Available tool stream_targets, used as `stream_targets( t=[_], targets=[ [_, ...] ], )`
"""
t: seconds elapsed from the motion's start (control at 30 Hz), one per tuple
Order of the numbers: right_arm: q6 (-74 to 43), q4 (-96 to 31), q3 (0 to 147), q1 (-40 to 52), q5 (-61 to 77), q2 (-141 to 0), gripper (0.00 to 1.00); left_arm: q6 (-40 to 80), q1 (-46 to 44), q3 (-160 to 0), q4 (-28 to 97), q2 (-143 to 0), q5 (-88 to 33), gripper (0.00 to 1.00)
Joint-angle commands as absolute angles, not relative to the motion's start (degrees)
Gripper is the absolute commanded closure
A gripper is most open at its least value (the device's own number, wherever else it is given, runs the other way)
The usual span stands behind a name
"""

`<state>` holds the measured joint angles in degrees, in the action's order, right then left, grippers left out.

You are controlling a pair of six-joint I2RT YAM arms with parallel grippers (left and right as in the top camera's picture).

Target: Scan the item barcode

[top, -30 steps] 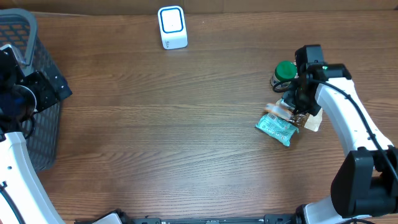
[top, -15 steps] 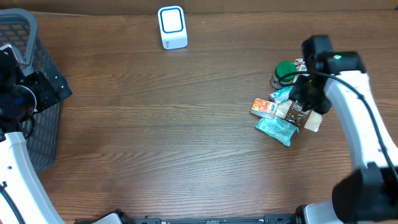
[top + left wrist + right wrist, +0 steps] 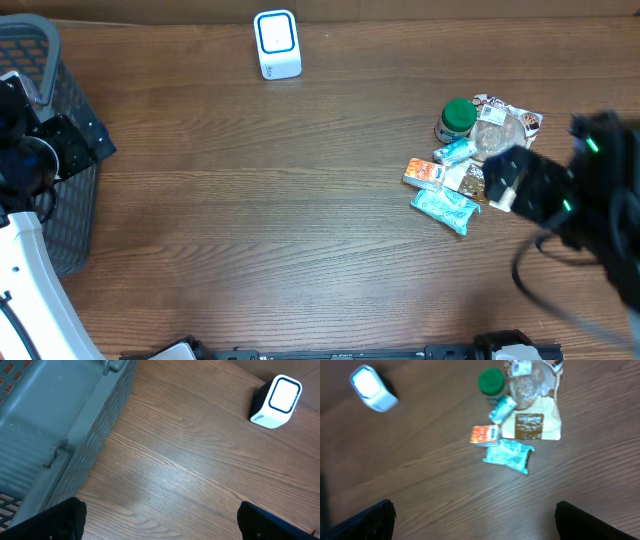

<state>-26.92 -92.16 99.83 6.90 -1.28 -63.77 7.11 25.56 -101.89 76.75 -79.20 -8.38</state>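
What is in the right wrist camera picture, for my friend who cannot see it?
A small pile of items lies on a brown wooden table: a teal foil packet, a little orange box, a tan paper bag and a green-lidded jar. A white box-shaped scanner stands apart at the upper left.

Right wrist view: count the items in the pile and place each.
5: green-lidded jar top, cream bag right, small blue packet centre, orange packet left, teal pouch bottom. More may hide beneath.
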Motion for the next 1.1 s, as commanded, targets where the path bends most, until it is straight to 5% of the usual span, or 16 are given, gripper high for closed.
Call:
stream_targets(
  t=[0.0,0.53,1.07],
  targets=[
    [-26.52,-92.16,100.73,7.18,0.34,-59.88,0.0,7.31,25.8,-102.37,76.69,-79.4,-8.84,0.0],
    [-24.36,-87.59,96.18,8.1,-8.54,-53.91,0.0,7.31,25.8,-102.37,76.69,-79.4,-8.84,0.0],
    [-9.76,-38.81,51.16,8.14,-0.27,-34.89,0.0,7.31,25.8,-102.37,76.69,-79.4,-8.84,0.0]
  ],
)
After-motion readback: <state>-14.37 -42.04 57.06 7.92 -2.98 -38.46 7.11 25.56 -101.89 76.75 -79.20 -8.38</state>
